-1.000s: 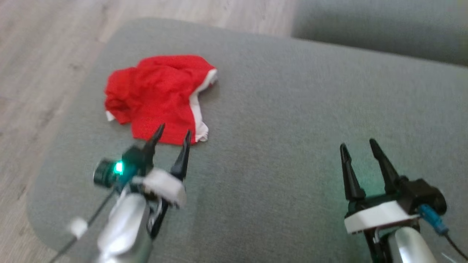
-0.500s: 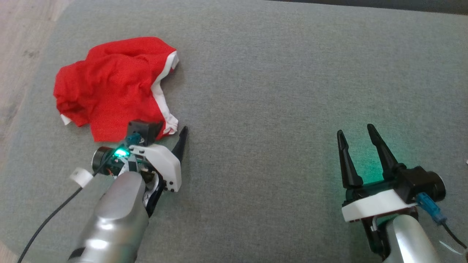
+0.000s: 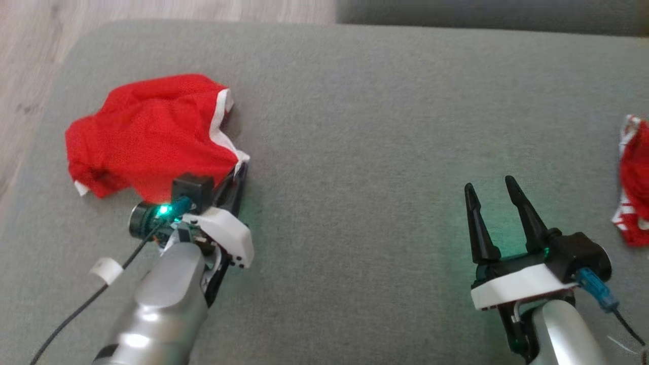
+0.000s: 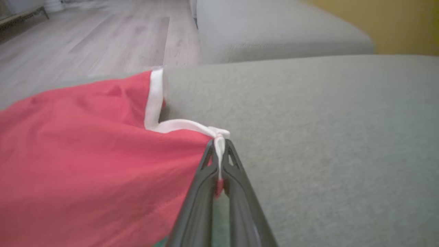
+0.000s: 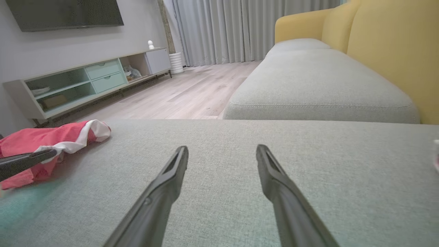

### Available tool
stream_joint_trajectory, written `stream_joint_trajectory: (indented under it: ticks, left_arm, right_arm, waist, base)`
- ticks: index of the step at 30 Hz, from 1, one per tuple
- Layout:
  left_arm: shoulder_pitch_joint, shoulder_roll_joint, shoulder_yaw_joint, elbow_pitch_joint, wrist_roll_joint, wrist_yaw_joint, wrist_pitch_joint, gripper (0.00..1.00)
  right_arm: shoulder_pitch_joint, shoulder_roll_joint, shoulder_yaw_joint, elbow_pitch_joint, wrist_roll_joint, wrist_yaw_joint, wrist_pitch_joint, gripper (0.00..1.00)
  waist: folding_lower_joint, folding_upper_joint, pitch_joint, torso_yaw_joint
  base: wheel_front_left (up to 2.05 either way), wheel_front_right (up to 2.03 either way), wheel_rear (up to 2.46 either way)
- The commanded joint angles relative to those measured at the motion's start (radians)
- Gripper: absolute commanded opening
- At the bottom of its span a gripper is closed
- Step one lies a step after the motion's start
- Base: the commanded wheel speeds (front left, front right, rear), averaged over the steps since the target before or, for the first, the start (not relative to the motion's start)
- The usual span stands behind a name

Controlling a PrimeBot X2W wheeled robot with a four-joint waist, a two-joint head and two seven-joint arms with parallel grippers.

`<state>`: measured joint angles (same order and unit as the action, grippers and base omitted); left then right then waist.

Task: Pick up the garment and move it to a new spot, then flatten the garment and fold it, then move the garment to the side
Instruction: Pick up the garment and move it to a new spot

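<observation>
- Pinching hard, the left gripper (image 3: pixel 237 171) has its two dark fingers (image 4: pixel 200 185) pressed together on the white hem (image 4: pixel 185 125) at the near right corner of the red garment (image 3: pixel 147 132).
- From the left wrist, the hem bunches into a small wad right at the fingertips, with the red cloth drawn smooth towards them.
- Otherwise the garment lies rumpled on the left part of the grey sofa cushion (image 3: pixel 355 126), close to the edge that borders the pale wooden floor (image 3: pixel 30 61).
- Well apart to the right, the right gripper (image 3: pixel 487 185) sits low over bare cushion, its fingers spread wide with nothing between them.
- At the cushion's far right edge lies a second red-and-white cloth (image 3: pixel 634 192), cut off by the head view's border.
- Beyond the right gripper's fingers, the right wrist view takes in a yellow sofa back (image 5: pixel 387 51), a low media cabinet (image 5: pixel 85 82) and grey curtains (image 5: pixel 223 31).
</observation>
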<state>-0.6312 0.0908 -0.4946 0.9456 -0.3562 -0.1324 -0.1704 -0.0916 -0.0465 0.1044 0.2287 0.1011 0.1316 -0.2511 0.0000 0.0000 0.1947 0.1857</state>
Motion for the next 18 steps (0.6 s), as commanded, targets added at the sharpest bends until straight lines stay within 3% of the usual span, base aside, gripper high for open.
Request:
stream_joint_trajectory:
  ticks: [1, 9, 13, 18]
  left_arm:
    - [-0.016, 0.029, 0.006, -0.046, -0.015, 0.002, -0.023, 0.00]
    - [-0.029, 0.010, -0.087, -0.234, -0.089, 0.002, -0.050, 0.00]
    - [-0.085, -0.016, -0.099, -0.391, -0.251, 0.002, 0.024, 0.00]
    - [-0.238, -0.026, -0.077, -0.547, -0.356, 0.002, 0.140, 0.00]
  right_arm:
    - [-0.018, -0.004, 0.026, -0.025, 0.010, -0.001, -0.011, 1.00]
    - [-0.024, -0.004, 0.012, -0.021, 0.087, -0.001, -0.011, 1.00]
    - [-0.048, -0.004, 0.017, -0.024, 0.111, -0.001, -0.011, 1.00]
    - [-0.082, -0.004, 0.024, -0.023, 0.145, -0.001, -0.011, 1.00]
  waist:
    - [0.0000, 0.0000, -0.040, -0.035]
    - [0.0000, 0.0000, -0.097, -0.146]
    - [0.0000, 0.0000, -0.090, -0.220]
    - [0.0000, 0.0000, -0.064, -0.307]
  base:
    - [0.00, 0.00, 0.00]
    - [0.00, 0.00, 0.00]
    - [0.00, 0.00, 0.00]
    - [0.00, 0.00, 0.00]
